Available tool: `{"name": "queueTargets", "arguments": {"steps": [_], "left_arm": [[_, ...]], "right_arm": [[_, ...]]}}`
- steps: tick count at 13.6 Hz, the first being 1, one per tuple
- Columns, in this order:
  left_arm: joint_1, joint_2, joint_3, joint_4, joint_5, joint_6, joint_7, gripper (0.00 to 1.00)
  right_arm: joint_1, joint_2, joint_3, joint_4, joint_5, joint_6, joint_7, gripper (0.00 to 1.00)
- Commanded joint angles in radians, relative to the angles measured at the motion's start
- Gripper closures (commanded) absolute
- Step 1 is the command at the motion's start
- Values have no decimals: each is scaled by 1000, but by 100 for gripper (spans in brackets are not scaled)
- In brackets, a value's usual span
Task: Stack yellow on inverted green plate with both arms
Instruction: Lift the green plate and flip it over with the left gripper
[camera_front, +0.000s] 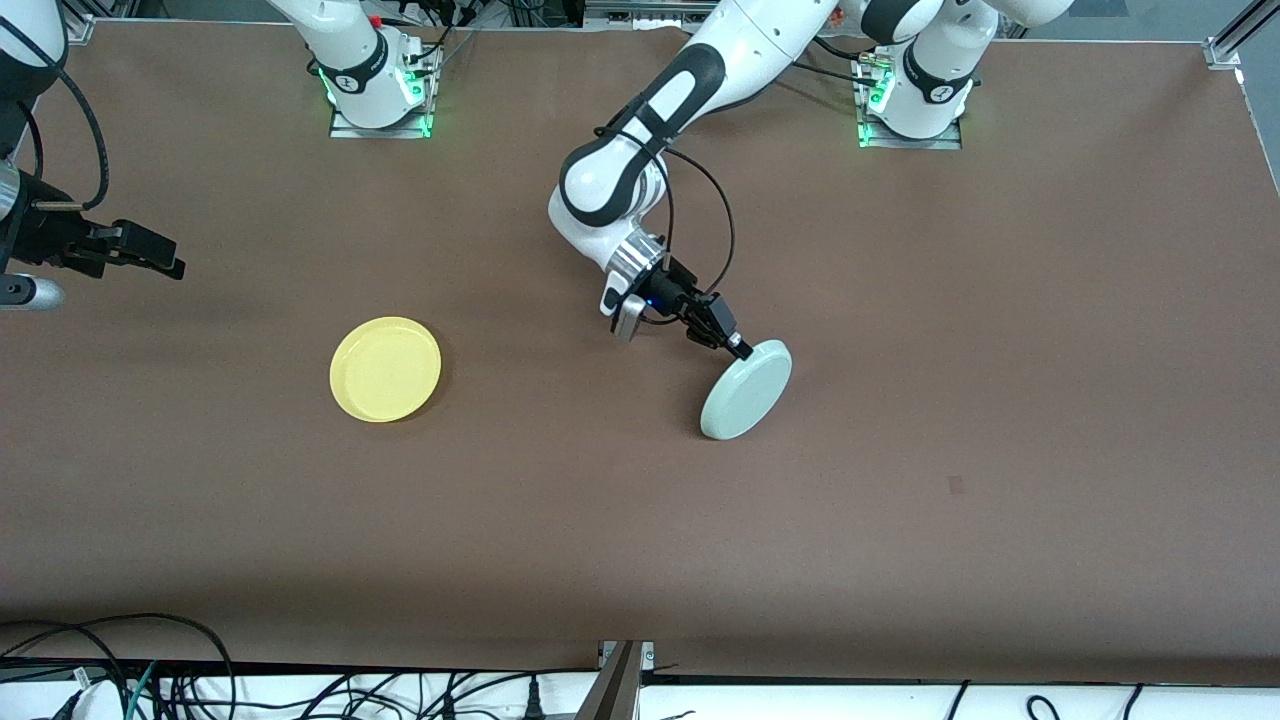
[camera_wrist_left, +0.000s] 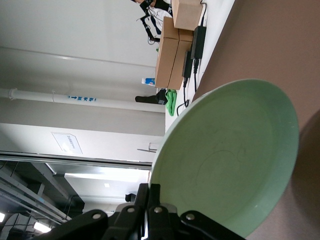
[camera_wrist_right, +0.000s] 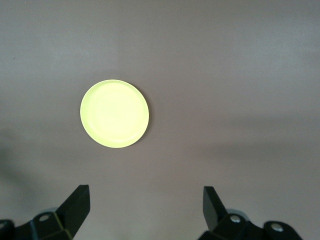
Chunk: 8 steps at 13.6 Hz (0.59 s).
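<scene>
Brown matte table (camera_front: 900, 520), round glossy plates

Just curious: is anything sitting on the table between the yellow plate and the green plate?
No. In the front view, only bare brown table lies between the yellow plate and green plate.

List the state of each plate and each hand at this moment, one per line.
green plate: tilted up on edge, rim gripped by the left hand, lower edge at the table.
yellow plate: lying flat and upright on the table toward the right arm's end, untouched.
left hand: shut on the green plate's rim.
right hand: open, empty, waiting high over the table with the yellow plate below.
</scene>
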Motion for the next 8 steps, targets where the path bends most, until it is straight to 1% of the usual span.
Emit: {"name": "queueTargets", "arguments": {"steps": [1,3,4,5,6,8], "left_arm": [[-43,24,9,38,16,-19,-2,100],[-58,34,8,41,10,-40,-2,100],[-67,37,8,41,8,-48,-2,96],[-69,40,3,41,5,-48,-2,82],[-73,41,1,41,-15,-48,-8,77],[-90,54,1,41,-18,-56,-39,75]], "right_arm": [[-2,-3,3,9,10,-14,-5,0],[-2,-3,3,9,10,-15,-3,0],[-2,-4,3,8,10,-15,-3,0],[-2,-6,3,5,11,-17,-3,0],[-2,-6,3,5,11,-17,-3,0],[-2,-6,1,5,11,-17,-3,0]]}}
